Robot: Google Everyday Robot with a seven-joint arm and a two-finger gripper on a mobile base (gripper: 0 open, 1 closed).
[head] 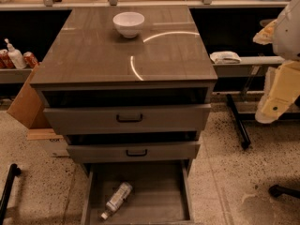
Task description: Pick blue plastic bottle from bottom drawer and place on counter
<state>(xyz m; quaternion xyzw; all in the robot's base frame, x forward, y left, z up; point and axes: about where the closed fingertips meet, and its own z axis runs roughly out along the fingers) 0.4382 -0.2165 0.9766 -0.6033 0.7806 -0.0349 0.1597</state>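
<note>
The blue plastic bottle, clear with a white cap and pale label, lies on its side on the floor of the open bottom drawer, at its left front, cap toward the near left. The counter is the glossy grey-brown cabinet top above, with a white bowl at its back. My arm and gripper hang at the right edge of the view, beside the cabinet and well above and to the right of the bottle, holding nothing that I can see.
Two drawers with black bar handles stand partly pulled out above the bottom drawer. A cardboard box leans at the cabinet's left. A pump bottle and red cans sit on a left shelf. A white cloth and black chair legs are on the right.
</note>
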